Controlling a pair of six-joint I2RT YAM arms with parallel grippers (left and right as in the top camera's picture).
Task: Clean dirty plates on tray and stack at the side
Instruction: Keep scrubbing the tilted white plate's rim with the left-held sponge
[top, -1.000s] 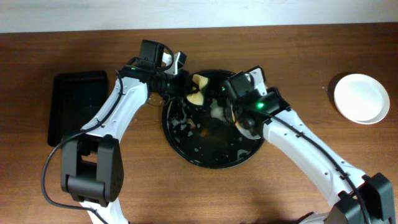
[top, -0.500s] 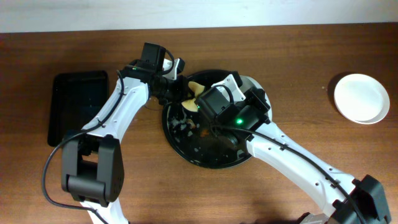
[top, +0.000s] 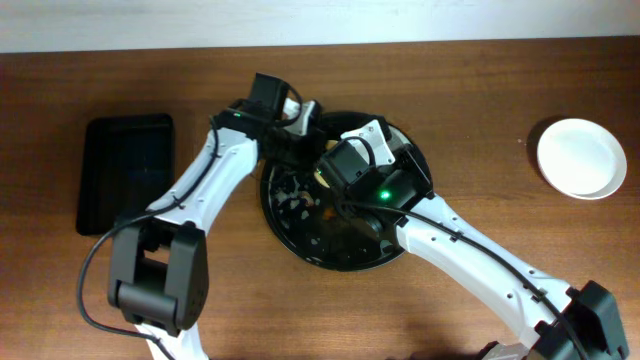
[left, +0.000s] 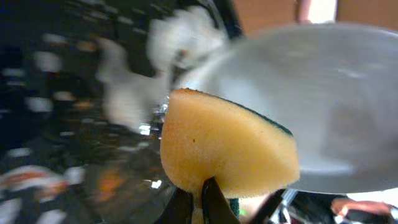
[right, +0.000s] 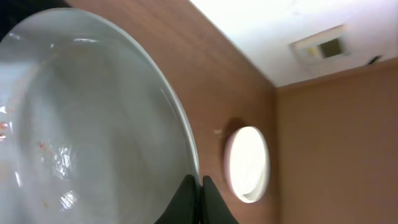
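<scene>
My right gripper (right: 200, 193) is shut on the rim of a pale plate (right: 87, 112), holding it tilted over the round black tray (top: 300, 232). A few faint red specks show on the plate's face. In the left wrist view, my left gripper (left: 198, 200) is shut on a yellow sponge (left: 227, 149) with a green backing. The sponge sits against the edge of the same plate (left: 323, 99). In the overhead view both wrists crowd over the tray's far part and hide most of the held plate. Another white plate (top: 581, 158) lies on the table at the far right.
A smaller black rectangular tray (top: 127, 172) lies at the left of the wooden table. Sauce smears and foam speckle the round tray's floor (left: 56, 143). The far-right plate (right: 247, 163) also shows in the right wrist view, beyond the held plate's rim.
My left gripper has carried the sponge rightward, up against the held plate. The right wrist has turned over the tray and is still moving.
</scene>
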